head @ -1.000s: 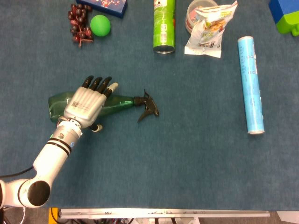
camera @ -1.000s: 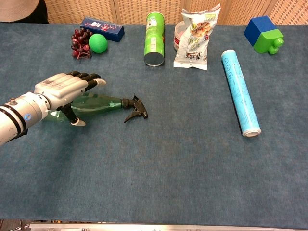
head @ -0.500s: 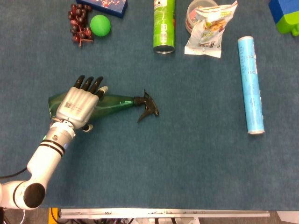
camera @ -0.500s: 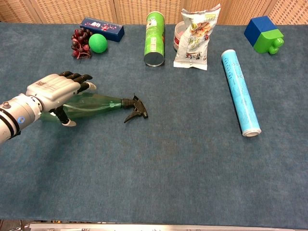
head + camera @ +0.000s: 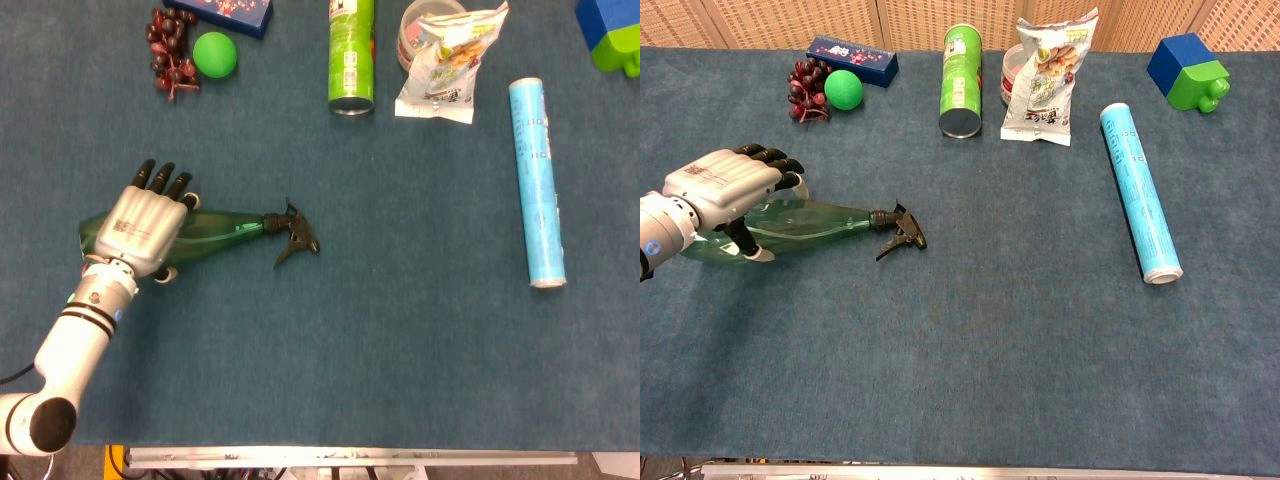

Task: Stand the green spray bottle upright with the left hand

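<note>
The green spray bottle [image 5: 215, 230] lay on its side at the left of the frame, with its black trigger head [image 5: 291, 233] pointing toward the centre and its base toward the left edge. The left hand [image 5: 140, 230] was laid over the wide rear part of the body, fingers draped across the top and the thumb tucked along the near side. A closing wrap was suggested in the chest view [image 5: 720, 190], but a firm hold could not be confirmed. The right hand was not seen in either view.

The bottle was judged to be thin translucent plastic: light, slightly yielding under squeeze, and smooth enough to slip or roll on the blue cloth [image 5: 330, 340]. No liquid level could be made out. The broad body was considered the proper holding place, since the narrow neck and trigger would offer poor leverage for tipping.

The bottle's base was largely covered by the hand. The fingertips on the far side were hidden, so contact there was not verified.
</note>
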You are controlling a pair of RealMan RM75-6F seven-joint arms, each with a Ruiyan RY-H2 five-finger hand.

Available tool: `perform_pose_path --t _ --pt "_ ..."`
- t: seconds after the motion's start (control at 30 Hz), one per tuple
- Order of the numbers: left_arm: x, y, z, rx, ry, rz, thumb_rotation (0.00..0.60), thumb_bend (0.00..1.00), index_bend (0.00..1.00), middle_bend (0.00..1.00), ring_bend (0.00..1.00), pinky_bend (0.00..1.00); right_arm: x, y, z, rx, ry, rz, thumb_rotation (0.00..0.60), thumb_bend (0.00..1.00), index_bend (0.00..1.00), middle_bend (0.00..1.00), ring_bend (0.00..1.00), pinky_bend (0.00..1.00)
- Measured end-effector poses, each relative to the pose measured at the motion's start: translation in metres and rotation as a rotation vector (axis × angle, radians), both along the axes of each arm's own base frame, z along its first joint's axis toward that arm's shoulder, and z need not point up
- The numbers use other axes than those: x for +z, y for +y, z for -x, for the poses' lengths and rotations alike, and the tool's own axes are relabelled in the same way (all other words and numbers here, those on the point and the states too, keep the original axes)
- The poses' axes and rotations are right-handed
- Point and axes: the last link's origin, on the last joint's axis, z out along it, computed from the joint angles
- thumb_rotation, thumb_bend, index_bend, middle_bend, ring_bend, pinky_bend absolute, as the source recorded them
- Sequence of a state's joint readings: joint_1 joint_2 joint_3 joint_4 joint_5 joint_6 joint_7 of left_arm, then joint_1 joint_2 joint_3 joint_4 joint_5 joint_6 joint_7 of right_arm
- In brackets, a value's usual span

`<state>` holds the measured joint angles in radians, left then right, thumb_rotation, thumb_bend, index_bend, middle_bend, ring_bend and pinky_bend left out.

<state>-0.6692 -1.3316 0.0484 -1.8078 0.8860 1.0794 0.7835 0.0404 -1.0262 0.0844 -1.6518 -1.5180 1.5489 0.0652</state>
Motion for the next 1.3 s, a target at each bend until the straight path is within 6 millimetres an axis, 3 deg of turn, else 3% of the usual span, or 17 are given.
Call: perform_pose_path --t 0.4,0.93,1.3 --pt "0.019 -0.004 0.021 -0.013 0.082 -0.002 0.6 0.0 0.26 0.12 0.0 0.0 0.0 0.001 -0.001 0.003 0.001 0.004 0.6 0.25 0.5 0.44 0.41 0.47" --pt "0.0 -0.002 0.001 -0.053 0.104 0.037 0.6 0.0 0.2 0.1 0.0 0.0 0.003 0.002 -0.001 0.008 -0.005 0.008 0.6 0.25 0.5 0.44 0.41 0.47" --pt "-0.006 0.002 0.002 -0.031 0.157 0.05 0.6 0.0 0.22 0.14 0.0 0.0 0.004 0.002 -0.001 0.006 -0.008 0.01 0.6 0.25 0.5 0.44 0.41 0.47"
